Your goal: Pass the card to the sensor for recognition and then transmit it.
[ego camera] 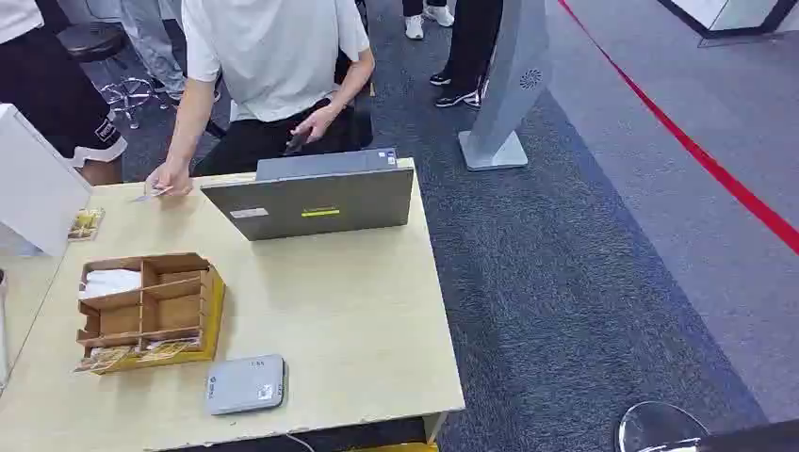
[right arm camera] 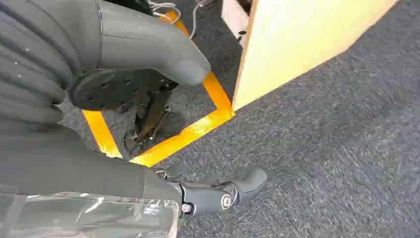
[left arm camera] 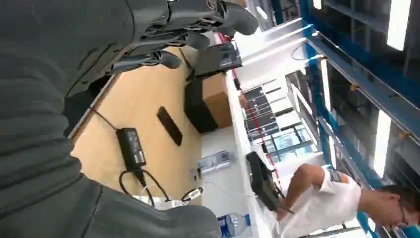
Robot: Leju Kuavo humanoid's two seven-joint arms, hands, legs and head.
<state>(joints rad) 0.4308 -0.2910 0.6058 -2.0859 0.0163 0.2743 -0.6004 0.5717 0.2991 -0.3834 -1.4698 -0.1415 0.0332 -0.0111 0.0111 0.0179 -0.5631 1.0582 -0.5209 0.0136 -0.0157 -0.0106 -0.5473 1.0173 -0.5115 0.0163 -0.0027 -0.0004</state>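
A person's hand (ego camera: 170,179) holds the card (ego camera: 151,195) at the table's (ego camera: 358,320) far edge — small, half hidden. The sensor (ego camera: 246,384) lies near the front edge. Left hand (left arm camera: 198,29) and right hand (right arm camera: 148,54) hold nothing — fingers loosely apart, partly cut off.

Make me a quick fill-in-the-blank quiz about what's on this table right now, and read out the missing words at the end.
1. The wooden organizer has white cards in its top ____ compartment.
2. The grey card reader lies near the table edge closest to the ____.
3. The laptop stands ____, its lid's back toward the robot.
4. The person's hand rests on the table's far ____ corner.

Missing words: left; robot; open; left
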